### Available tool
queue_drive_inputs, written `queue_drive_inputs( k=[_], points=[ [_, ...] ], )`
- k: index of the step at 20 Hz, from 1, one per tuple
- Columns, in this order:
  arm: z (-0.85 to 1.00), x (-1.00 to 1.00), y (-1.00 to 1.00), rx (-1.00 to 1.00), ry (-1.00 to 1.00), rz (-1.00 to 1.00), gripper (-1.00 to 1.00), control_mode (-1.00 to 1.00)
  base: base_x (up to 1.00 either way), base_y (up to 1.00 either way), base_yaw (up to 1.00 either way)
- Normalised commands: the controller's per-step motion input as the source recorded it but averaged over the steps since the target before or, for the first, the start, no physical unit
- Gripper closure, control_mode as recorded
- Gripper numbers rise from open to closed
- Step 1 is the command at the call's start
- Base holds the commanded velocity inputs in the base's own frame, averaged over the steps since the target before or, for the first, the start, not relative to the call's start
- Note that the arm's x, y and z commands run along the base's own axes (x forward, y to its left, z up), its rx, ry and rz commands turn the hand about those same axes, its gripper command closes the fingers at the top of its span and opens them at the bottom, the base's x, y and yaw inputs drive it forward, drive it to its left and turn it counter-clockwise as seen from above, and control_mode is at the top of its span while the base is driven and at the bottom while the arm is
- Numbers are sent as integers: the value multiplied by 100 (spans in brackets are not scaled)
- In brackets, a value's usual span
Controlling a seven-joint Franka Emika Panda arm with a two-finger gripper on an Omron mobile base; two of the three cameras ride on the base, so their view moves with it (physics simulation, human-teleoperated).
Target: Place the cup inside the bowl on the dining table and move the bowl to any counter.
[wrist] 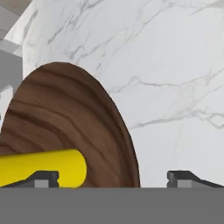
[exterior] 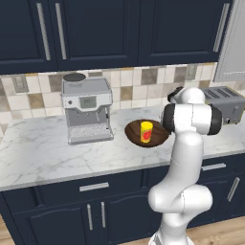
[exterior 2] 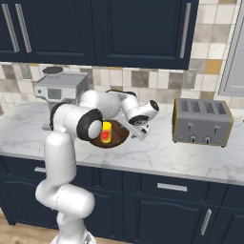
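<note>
The dark brown wooden bowl (exterior: 132, 131) rests on the marble counter (exterior: 38, 153) beside the coffee machine. The yellow cup (exterior: 146, 131) with its red mark stands inside it. From the right base view, the bowl (exterior 2: 120, 136) and cup (exterior 2: 106, 132) sit just left of my gripper (exterior 2: 137, 131), which hangs over the bowl's right rim. In the hand view the fingertips (wrist: 42, 178) stand wide apart and open, with the bowl's rim (wrist: 65, 113) and the end of the cup (wrist: 43, 168) between them. Nothing is gripped. The dining table is out of view.
A grey coffee machine (exterior: 87, 110) stands left of the bowl against the tile backsplash. A silver toaster (exterior 2: 202, 121) sits to the right. Navy wall cabinets (exterior: 95, 28) hang above, and bare marble lies in front of the bowl.
</note>
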Motion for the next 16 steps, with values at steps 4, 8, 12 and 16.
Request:
queue_drive_inputs(
  k=[4,8,12,16],
  points=[
    [34,-7,0,0,0,0,-100,-100,0,0,0],
    [6,-29,0,0,0,0,-100,-100,0,0,0],
    [0,-44,0,0,0,0,-100,-100,0,0,0],
    [2,-49,0,0,-1,0,-100,-100,0,0,0]
  ],
)
